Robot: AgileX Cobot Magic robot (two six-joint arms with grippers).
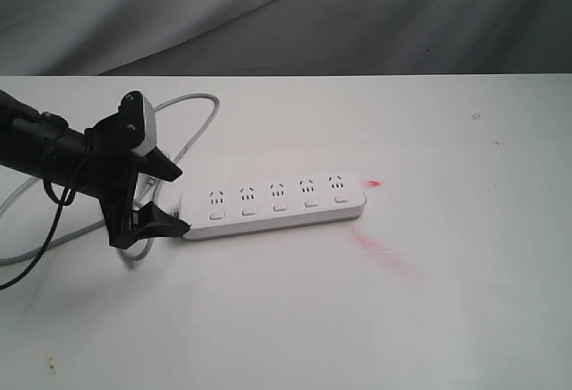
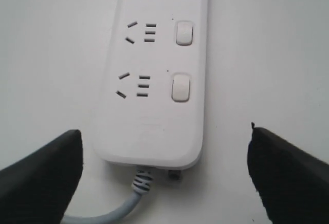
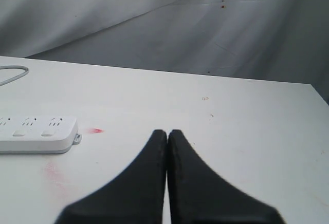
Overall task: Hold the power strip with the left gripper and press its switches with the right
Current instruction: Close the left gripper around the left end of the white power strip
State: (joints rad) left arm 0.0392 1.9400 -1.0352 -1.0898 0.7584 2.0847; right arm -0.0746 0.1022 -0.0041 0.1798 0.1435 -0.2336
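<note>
The exterior camera is looking down obliquely on the whole power strip (image 1: 275, 204) from its switch side. The left wrist camera is peering closely at its cord end; the right wrist camera is sitting low beyond its opposite end. All three are sharing the strip.

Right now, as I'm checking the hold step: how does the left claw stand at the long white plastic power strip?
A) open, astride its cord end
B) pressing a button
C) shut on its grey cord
A: the left claw gapes, a black finger each side of the long white plastic power strip, with gaps.
</note>
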